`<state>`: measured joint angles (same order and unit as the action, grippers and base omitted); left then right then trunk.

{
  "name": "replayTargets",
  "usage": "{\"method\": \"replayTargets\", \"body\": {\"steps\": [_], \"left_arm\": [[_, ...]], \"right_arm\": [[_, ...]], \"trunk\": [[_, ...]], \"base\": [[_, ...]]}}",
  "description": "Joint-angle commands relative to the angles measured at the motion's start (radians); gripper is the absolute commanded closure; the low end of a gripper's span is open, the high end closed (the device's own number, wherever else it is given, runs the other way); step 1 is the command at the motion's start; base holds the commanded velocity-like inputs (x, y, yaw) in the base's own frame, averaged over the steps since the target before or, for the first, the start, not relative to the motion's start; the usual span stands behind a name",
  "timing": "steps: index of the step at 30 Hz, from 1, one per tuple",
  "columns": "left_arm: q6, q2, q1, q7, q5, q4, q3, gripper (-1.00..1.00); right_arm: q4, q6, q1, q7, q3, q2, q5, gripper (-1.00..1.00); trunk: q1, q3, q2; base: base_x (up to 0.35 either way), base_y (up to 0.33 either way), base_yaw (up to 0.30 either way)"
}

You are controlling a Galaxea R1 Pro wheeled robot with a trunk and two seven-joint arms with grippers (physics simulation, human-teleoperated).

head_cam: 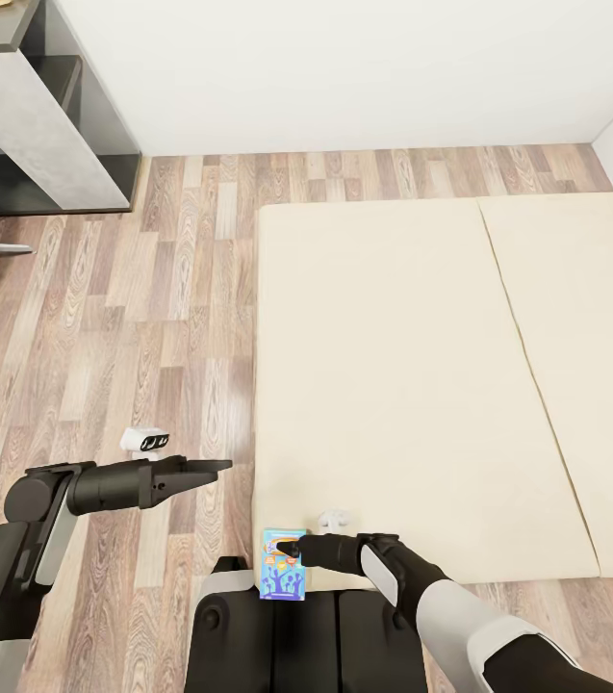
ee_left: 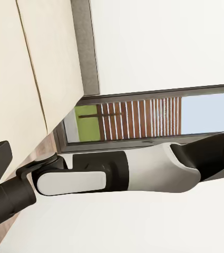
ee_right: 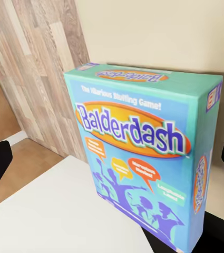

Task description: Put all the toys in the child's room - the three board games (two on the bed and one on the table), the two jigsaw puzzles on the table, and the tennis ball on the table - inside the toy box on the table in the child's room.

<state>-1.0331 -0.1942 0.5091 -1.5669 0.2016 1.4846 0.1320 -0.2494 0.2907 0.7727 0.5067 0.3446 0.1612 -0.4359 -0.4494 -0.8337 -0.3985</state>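
Game: a teal box (head_cam: 283, 564) at the near corner of the bed (head_cam: 421, 385), partly over the robot's white base; in the head view I cannot tell whether it rests on the bed edge or is lifted.
Game and right jaws: in the right wrist view the box (ee_right: 148, 158) stands between the two dark fingers, one at each edge of the picture, both apart from its sides. Right jaws (head_cam: 292, 551) wide open, holding nothing that I can make out.
Writing: "Balderdash" in blue letters on an orange oval; above it a small white line, roughly "The Hilarious Bluffing Game!"; the name again on the top edge. Small orange bubbles carry print too fine to read.
Left jaws: (head_cam: 212, 469) out over the plank floor (head_cam: 133, 318), beside the bed, fingers wide apart, empty.
Worktop: grey desk (head_cam: 27, 106) in the far left corner.
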Motion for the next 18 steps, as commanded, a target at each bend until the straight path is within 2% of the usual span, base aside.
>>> {"method": "replayTargets", "body": {"steps": [1, 5, 13, 18], "left_arm": [[-0.011, 0.000, 0.000, -0.004, -0.001, 0.000, 0.000, -1.00], [-0.010, 0.000, 0.000, -0.004, -0.001, 0.000, 0.000, -1.00], [-0.011, 0.001, 0.000, -0.004, -0.001, 0.000, 0.000, -1.00], [-0.011, 0.001, 0.000, -0.004, 0.000, 0.000, 0.000, -1.00]], "right_arm": [[-0.001, 0.006, 0.000, 0.000, 0.003, 0.000, -0.007, -1.00], [-0.001, 0.006, 0.000, 0.002, 0.003, -0.001, -0.008, -1.00], [0.000, 0.005, 0.000, 0.002, 0.002, -0.002, -0.009, -1.00], [-0.001, 0.005, 0.000, 0.003, 0.002, -0.002, -0.009, -1.00]], "trunk": [[-0.001, -0.001, -0.001], [-0.001, -0.001, -0.001], [-0.001, -0.004, -0.001], [-0.001, -0.005, -0.001]], "base": [[0.000, 0.000, 0.000], [0.000, 0.000, 0.030], [0.000, 0.001, 0.127], [0.000, 0.074, 0.042]]}}
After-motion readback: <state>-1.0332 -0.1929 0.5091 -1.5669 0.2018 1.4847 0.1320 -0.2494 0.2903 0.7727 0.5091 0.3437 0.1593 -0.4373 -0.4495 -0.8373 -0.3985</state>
